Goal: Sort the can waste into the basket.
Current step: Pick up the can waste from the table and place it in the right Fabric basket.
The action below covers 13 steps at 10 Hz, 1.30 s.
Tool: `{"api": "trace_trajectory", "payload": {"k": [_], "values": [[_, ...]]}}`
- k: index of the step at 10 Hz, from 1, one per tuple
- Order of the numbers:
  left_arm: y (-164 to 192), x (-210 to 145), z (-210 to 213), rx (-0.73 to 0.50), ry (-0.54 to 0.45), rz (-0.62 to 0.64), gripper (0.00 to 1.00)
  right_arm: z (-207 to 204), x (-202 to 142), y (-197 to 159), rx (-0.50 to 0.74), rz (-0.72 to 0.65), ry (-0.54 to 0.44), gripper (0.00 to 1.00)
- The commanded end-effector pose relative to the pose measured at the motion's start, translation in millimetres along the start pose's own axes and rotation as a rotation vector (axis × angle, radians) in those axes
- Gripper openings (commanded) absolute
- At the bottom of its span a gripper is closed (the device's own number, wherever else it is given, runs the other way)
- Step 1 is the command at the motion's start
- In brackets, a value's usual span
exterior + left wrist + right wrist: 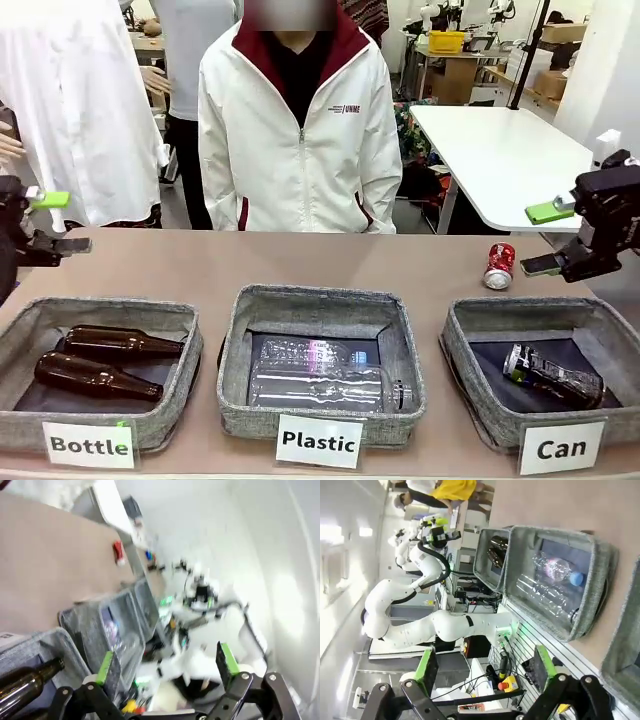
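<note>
Nearly done, by the look of it. Dark can (552,374) already lying inside the basket (462,350) marked "Can", at the desk's near right corner. Red can (499,266) out on the bare desk (200,265), just behind that basket's far edge, toward the desk's right side.

Right gripper (545,238) hanging well above the height of the red can, toward the right edge, jaws wide apart, holding nothing. Left gripper (55,222) up by the desk's left edge, well apart from both cans, also spread wide and empty.

Next, most likely: bring the right gripper down over the red can, pinch it across its squashed sides, lift, carry it toward the near edge, let go above the basket. Needs care: easy to bump the little can and send it rolling off the right edge.
</note>
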<state>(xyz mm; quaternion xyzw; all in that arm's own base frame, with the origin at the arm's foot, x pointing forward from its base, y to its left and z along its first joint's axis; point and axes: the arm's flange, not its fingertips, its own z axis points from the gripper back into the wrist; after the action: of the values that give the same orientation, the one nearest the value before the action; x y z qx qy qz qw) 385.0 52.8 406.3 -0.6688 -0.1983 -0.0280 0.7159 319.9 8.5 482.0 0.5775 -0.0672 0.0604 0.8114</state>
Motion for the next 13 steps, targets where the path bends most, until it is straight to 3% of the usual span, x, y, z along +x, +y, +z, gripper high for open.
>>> {"api": "trace_trajectory", "payload": {"k": [1, 13], "values": [[-17.0, -3.1, -2.7, 0.011, 0.122, -0.122, 1.00, -3.7, -2.0, 9.7, -0.004, -0.002, 0.006, 1.00], [-17.0, -3.1, -2.7, 0.011, 0.122, -0.122, 1.00, -0.6, -1.8, 5.7, -0.005, 0.015, 0.003, 1.00]]}}
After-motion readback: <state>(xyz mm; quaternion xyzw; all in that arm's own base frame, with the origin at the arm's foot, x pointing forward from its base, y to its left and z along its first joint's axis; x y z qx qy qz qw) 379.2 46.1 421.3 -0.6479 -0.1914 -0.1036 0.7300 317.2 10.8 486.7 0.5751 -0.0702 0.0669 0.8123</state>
